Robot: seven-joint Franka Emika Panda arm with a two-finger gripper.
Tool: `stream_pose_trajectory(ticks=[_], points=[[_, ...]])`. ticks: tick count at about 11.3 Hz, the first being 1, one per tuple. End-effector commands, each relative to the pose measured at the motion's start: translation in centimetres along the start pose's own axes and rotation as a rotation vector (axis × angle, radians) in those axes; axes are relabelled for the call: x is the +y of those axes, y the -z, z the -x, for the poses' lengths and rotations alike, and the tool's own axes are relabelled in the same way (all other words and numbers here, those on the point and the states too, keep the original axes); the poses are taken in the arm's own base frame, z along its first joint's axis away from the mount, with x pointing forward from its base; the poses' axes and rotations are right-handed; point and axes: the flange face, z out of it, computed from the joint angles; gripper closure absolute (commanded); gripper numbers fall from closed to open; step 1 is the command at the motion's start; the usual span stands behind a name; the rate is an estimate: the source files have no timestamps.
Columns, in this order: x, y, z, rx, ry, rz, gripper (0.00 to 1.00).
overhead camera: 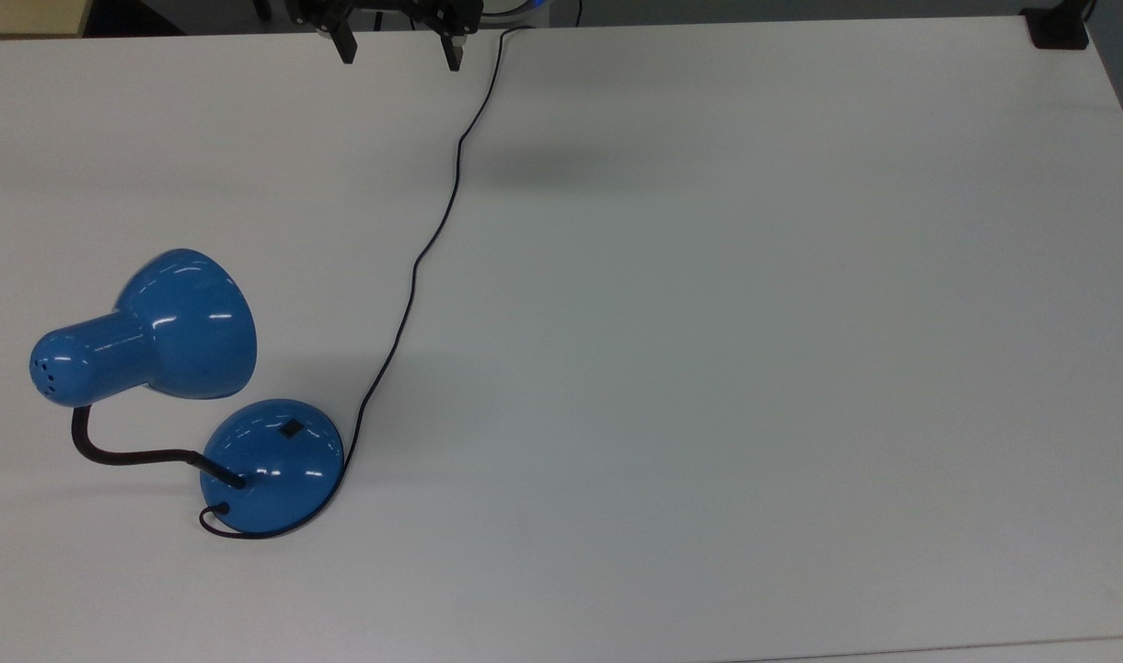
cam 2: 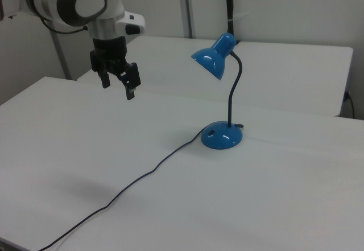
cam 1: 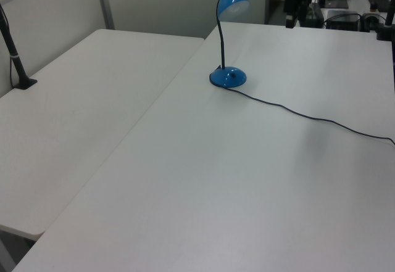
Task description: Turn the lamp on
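The arm consists of rounded white housings with a grey oval cap on the side of its last joint. A black gripper is mounted below that joint, carrying two straight black fingers of rectangular section with blunt tips. A dark cable runs beside the white housing.
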Motion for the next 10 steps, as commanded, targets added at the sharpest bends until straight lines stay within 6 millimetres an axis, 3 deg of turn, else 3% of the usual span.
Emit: stream_pose_trajectory(ticks=[1, 9, 10], points=[[0.78, -0.90, 0.32, 0.012, -0.017, 0.048, 0.00], [0.78, -0.88, 0.28, 0.015, -0.005, 0.058, 0.00], [0.80, -0.96, 0.24, 0.013, 0.010, 0.060, 0.12]])
